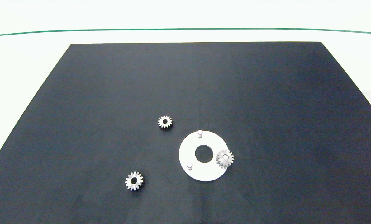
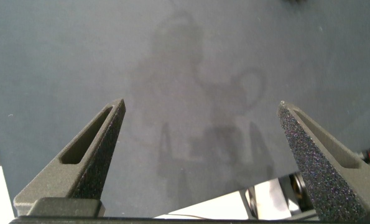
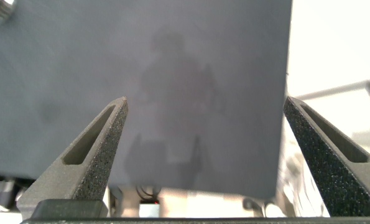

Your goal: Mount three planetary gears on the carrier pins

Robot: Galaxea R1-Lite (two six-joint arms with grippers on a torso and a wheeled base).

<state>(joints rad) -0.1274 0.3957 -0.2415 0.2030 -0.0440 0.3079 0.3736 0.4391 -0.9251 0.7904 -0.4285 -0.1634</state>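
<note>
Both grippers, left and right, hang wide open and empty, out of the overhead view. One gear sits on the white disc; two gears lie left of it, probably nearer the left arm.

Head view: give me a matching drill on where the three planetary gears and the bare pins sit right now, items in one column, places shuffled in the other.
Items
1. far gear
2. near gear
3. third gear
4. two bare pins

Places
A. on the mat, off the disc's near-left side
B. standing on the white disc, nothing on them
C. seated on a pin at the disc's right rim
D. on the mat, beyond the disc's upper left

Pairs: 1-D, 2-A, 3-C, 4-B

Both grippers, left gripper and right gripper, hang over bare mat with jaws open.
</note>
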